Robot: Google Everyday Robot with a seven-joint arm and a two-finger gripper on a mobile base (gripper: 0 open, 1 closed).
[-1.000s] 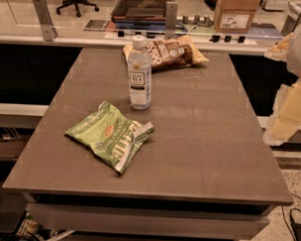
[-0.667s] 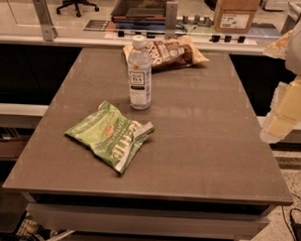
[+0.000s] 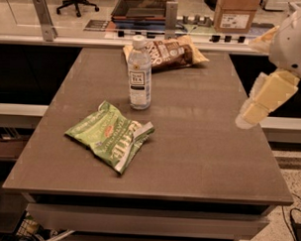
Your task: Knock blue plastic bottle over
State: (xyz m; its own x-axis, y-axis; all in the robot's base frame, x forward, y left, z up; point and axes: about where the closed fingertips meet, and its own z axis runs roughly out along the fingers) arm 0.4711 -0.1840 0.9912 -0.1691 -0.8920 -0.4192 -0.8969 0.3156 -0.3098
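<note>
The blue plastic bottle (image 3: pixel 139 73) stands upright on the brown table (image 3: pixel 199 144), left of centre towards the back. It has a white cap and a white label with dark lettering. My gripper (image 3: pixel 255 109) hangs at the table's right edge, well to the right of the bottle and apart from it, with its pale fingers pointing down and to the left. It holds nothing that I can see.
A green snack bag (image 3: pixel 113 136) lies in front of the bottle. A brown snack bag (image 3: pixel 168 51) lies behind it at the back edge. Beyond the table are a counter rail, a cardboard box (image 3: pixel 234 16) and an office chair (image 3: pixel 75 1).
My gripper has moved a little to the left, over the table's right edge. The bottle and both bags have not moved.
</note>
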